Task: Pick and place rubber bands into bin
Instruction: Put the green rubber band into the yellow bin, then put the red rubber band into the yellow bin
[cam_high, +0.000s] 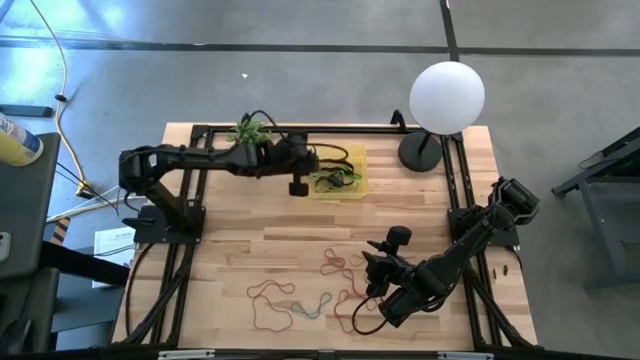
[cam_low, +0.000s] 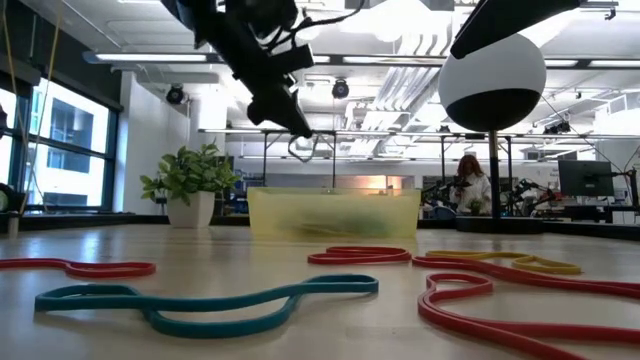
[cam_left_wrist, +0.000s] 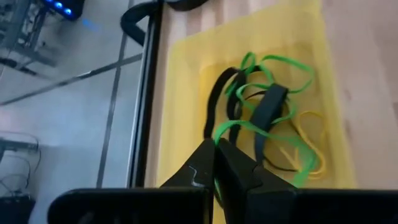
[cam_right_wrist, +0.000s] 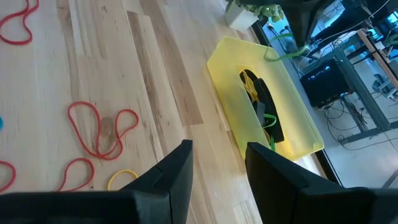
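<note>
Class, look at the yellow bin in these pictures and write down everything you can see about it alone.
The bin is a small, shallow, rectangular tray with rounded corners, seemingly of translucent yellow plastic. It sits flat at the table's far edge, near the plant. Inside lies a tangle of green, black and yellow rubber bands. The left gripper hovers above it, shut on a green band that hangs in the air above the tray. The gripper does not touch the bin.

Both arms are matte black, jointed, with thin black cables and blocky black fingers (cam_right_wrist: 177, 171).
</note>
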